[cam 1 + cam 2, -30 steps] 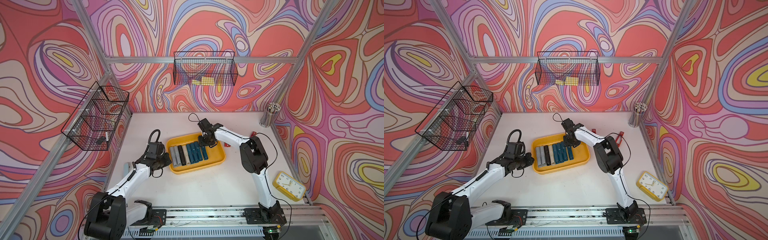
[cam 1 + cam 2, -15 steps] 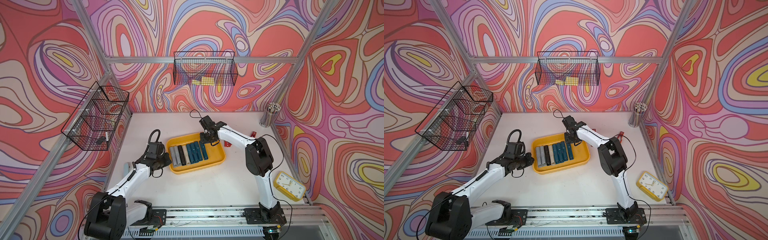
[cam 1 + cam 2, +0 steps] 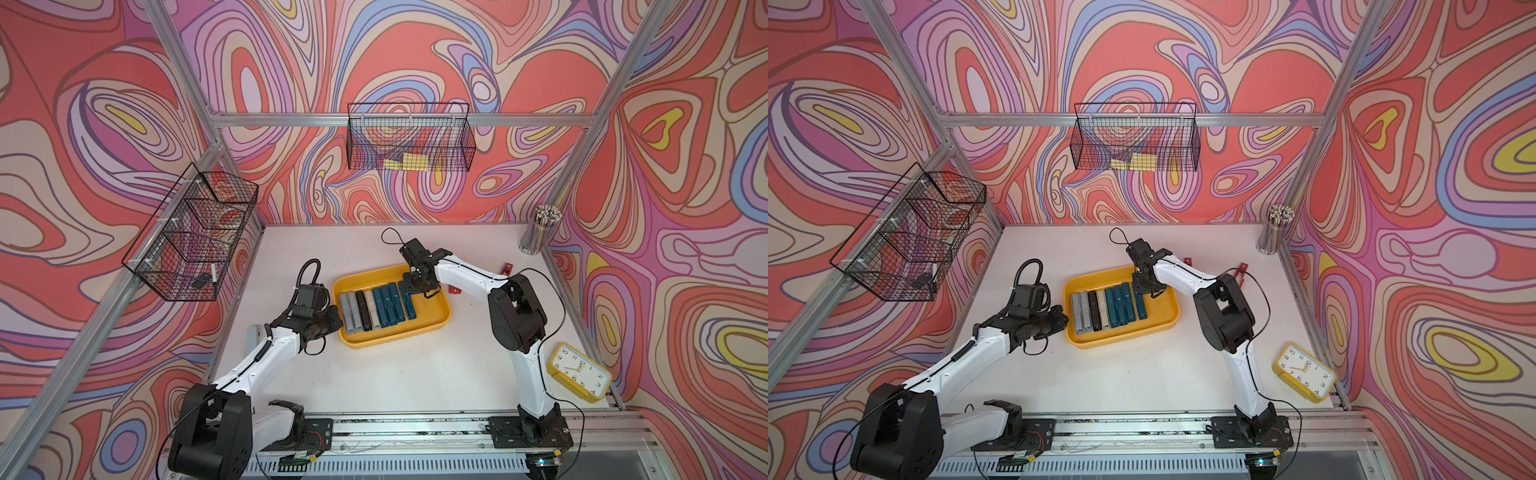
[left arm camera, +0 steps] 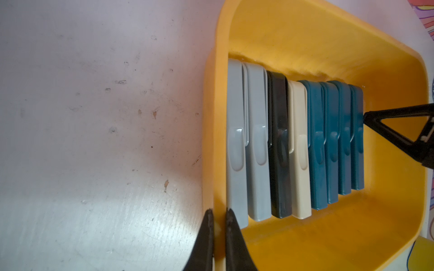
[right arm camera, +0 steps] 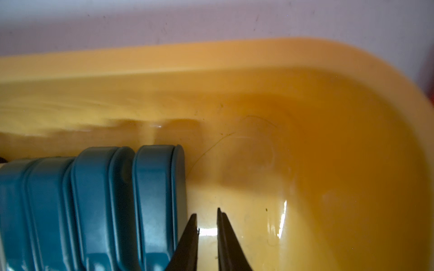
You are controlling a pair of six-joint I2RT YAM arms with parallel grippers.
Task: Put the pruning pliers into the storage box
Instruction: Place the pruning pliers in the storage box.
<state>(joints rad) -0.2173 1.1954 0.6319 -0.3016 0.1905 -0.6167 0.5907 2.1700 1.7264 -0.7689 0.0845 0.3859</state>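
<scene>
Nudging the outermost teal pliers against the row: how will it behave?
The outermost teal pliers look like stiff moulded plastic, likely no flex. Flat-sided, probably won't roll. The storage box floor is glossy, so it may slide.

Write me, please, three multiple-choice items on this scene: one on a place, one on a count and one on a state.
1. Where do the red pliers lie relative to the storage box?
A) inside it
B) leaning on its rim
C) on the table beside it

2. How many teal pliers lie in the storage box?
A) two
B) four
C) six

3. What are the left jaws doing?
A) clamping the storage box's rim
B) hanging open above the table
C) gripping one of the pliers

Answers:
1 C: both top views show them on the white surface, outside the rim.
2 B: the left wrist view shows four teal bars side by side.
3 A: that view shows one jaw on each side of the yellow rim.
</scene>
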